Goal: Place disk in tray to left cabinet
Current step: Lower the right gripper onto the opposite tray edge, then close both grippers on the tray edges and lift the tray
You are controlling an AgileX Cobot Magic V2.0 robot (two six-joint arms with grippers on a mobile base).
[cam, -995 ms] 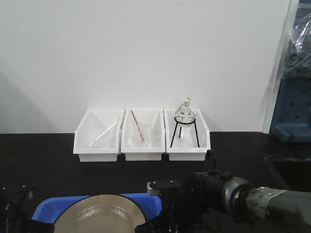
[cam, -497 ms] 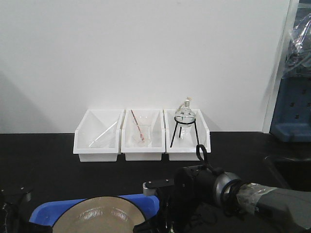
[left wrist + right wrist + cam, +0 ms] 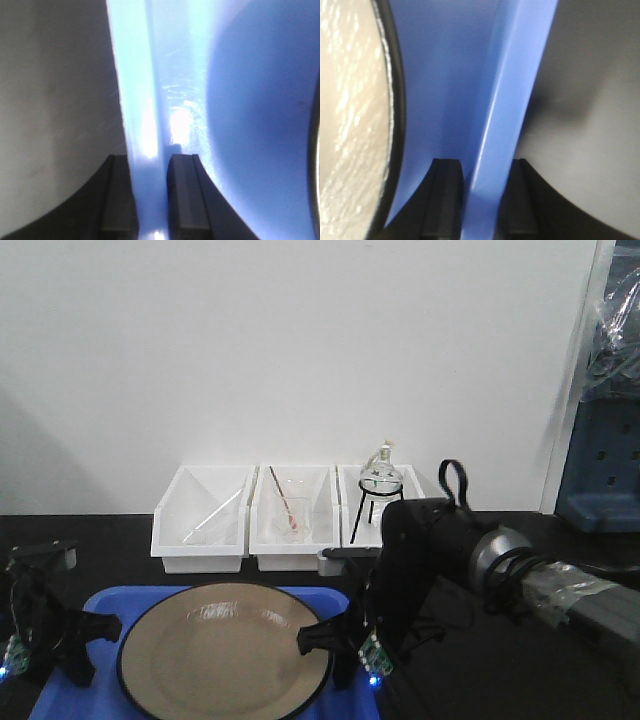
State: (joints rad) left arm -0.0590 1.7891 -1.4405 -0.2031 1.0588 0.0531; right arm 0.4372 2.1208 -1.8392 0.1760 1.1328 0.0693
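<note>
Blue tray [image 3: 105, 602], one, over the black worktop [image 3: 120, 562]; one tan disk [image 3: 225, 648] lies centred in it. Two grippers: left gripper [image 3: 150, 192] jaws clamped on the tray rim at 9 o'clock, right gripper [image 3: 481, 195] jaws clamped at 3 o'clock. Three white bins [image 3: 292, 560] at 12 o'clock; one flask [image 3: 381, 475] in the rightmost. Tray's near edge is cut off.
</note>
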